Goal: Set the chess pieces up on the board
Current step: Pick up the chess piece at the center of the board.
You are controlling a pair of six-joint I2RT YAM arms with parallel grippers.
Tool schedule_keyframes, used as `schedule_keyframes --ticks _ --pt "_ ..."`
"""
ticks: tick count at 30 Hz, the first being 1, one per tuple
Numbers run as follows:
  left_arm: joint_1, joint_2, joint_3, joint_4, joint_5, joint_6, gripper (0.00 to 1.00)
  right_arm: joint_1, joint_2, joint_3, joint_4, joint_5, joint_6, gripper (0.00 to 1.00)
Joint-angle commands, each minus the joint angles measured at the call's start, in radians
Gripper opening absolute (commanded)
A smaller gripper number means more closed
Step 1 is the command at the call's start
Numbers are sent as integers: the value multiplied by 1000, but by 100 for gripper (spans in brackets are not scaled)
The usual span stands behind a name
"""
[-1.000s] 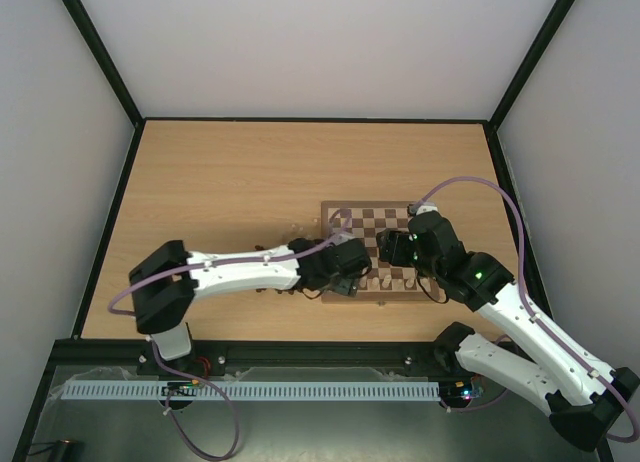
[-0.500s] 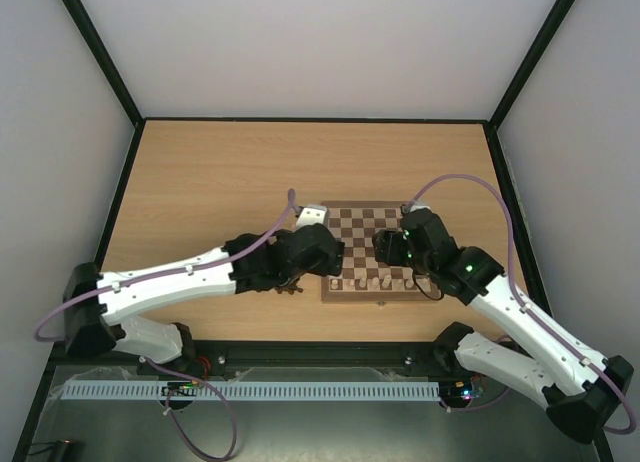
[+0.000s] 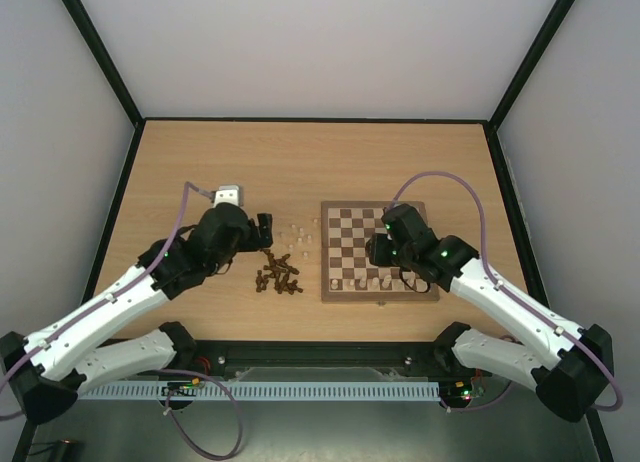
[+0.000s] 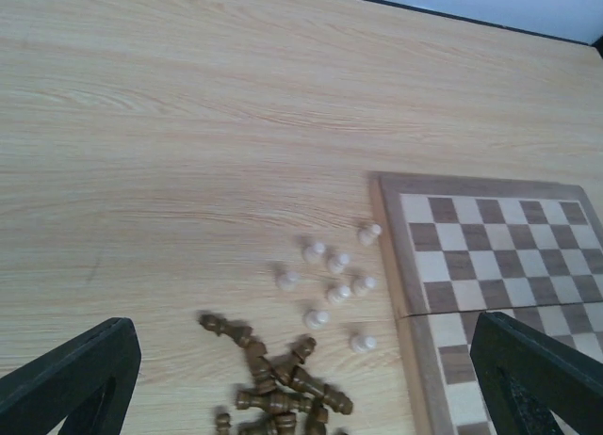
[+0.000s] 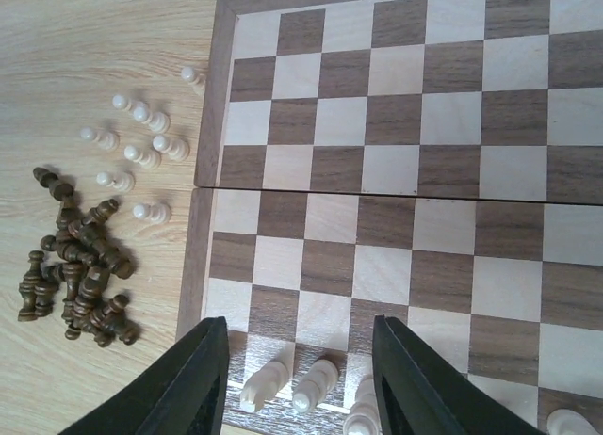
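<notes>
The chessboard is seen directly beneath the right gripper, whose jaws are held partly apart with nothing gripped. The left gripper is spread wide and empty over the table, with the board off toward its right finger. A heap of dark brown chessmen is found lying between its fingers, with loose cream pawns just beyond. Cream pieces are stood on the board's edge row between the right fingers
</notes>
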Motion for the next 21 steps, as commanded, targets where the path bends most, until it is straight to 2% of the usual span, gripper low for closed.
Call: schedule_keyframes --ticks 1,6,7,11,21 --pt "82 -30 -38 51 82 83 99 -4 -17 5 -21 -6 -10 47" --pt "140 -5 -47 97 152 109 100 -4 -56 -6 -35 34 -20 88" --pt "145 2 -47 104 161 113 99 -4 -61 -11 -31 31 -21 92" --pt "149 21 -37 116 178 114 100 -4 -67 -12 -29 6 -27 98" --pt "149 -15 -44 100 165 93 99 -4 -60 -18 -18 -28 -50 99"
